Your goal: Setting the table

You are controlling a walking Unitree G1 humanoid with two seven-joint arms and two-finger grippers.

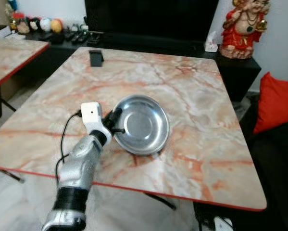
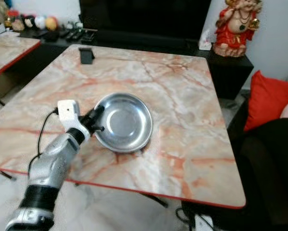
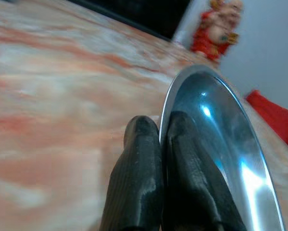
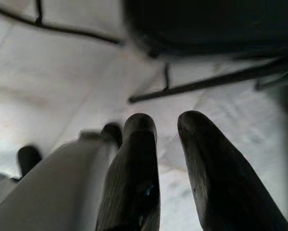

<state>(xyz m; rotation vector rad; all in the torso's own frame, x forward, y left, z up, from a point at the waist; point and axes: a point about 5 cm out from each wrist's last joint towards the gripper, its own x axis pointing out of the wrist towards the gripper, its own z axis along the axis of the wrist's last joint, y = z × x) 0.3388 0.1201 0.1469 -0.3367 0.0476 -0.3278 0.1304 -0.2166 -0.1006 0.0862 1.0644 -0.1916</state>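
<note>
Marble-patterned and edged in red, the worktop (image 1: 192, 96) has a steel bowl (image 1: 143, 125) held above it, toward its near side, a little to the robot's left of centre. Nearest the robot, the silver left arm reaches up over the near edge, and the left pincer (image 1: 114, 123) sits at the bowl's left rim. In the left wrist view its two black fingers (image 3: 139, 183) are pressed narrow with the rim between them, so the left pincer holds the steel bowl. The bowl lies directly ahead of the pincer and to its right; it is round, so no long axis matters, only the side gripped. It looks slightly tipped, the whole of it held clear of the worktop, though this is hard to judge.

The right pincer (image 4: 165, 159) hangs low over pale floor, fingers a little apart and holding nothing, so the left arm is far the nearer.

Open marble lies right of and beyond the bowl, giving room to set it down; the near edge is close behind the arm. At the far left edge sits a small black object (image 1: 96, 57), well apart. Beyond it a dark cabinet carries a red figurine (image 1: 242, 26), and a red cushion (image 1: 276, 103) rests to the right.
</note>
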